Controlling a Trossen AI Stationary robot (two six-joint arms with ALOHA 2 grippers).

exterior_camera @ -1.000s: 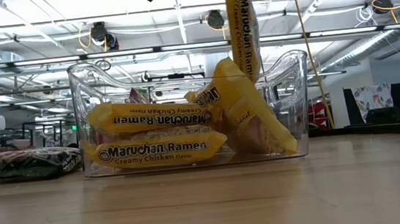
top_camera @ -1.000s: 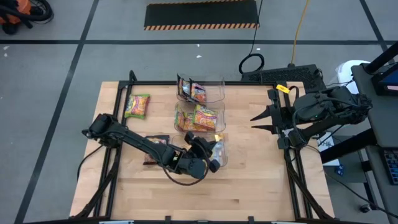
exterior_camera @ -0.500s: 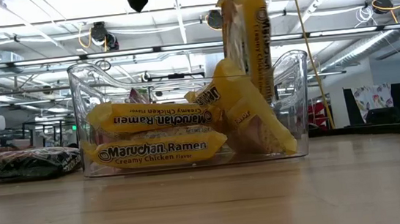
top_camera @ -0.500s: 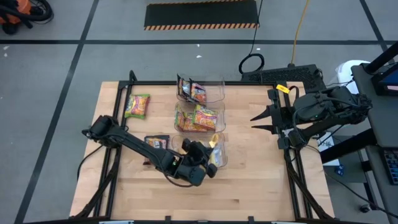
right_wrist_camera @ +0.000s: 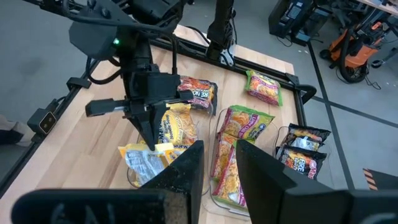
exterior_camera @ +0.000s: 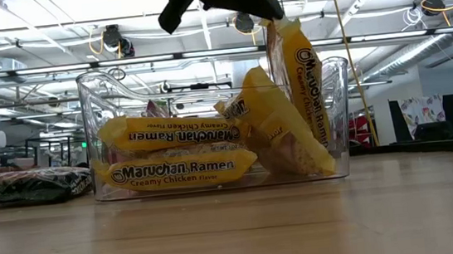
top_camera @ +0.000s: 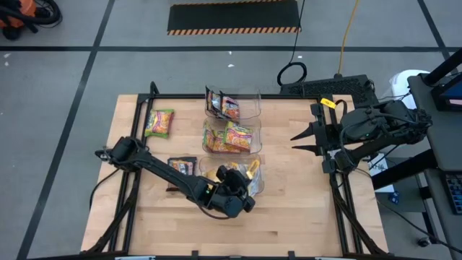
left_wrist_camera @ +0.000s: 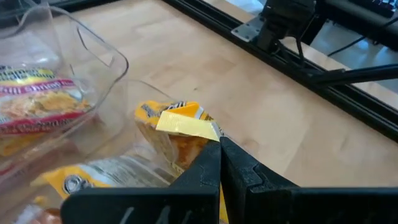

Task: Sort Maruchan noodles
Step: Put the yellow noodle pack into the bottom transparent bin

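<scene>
Three clear bins stand in a row down the table's middle. The near bin [top_camera: 254,180] holds yellow Maruchan packets [exterior_camera: 177,172], the middle bin [top_camera: 229,136] green-yellow ones, the far bin [top_camera: 231,105] dark ones. My left gripper [top_camera: 242,185] hangs over the near bin, shut on one yellow packet [exterior_camera: 304,86]. A green-yellow packet [top_camera: 159,123] and a dark packet [top_camera: 182,165] lie flat on the table to the left. My right gripper [top_camera: 297,137] waits open near the table's right edge. My left gripper [left_wrist_camera: 219,144] pinches the yellow packet by its top edge [left_wrist_camera: 186,124] between its two fingers, coming from above and slanting, nearer sideways than down. The packet hangs below the fingers, slightly tilted, its lower part inside the near bin behind a leaning packet [exterior_camera: 272,127].
Black frame rails run along the table's left and right edges [top_camera: 339,195]. Bare wood lies along the near edge [top_camera: 238,231] and between the bins and the right arm. The dark packet lies close beside my left arm's forearm.
My left gripper has come down over the near bin and shifted a little toward the near edge, staying shut. The yellow packet has dropped from above the rim into the bin.
</scene>
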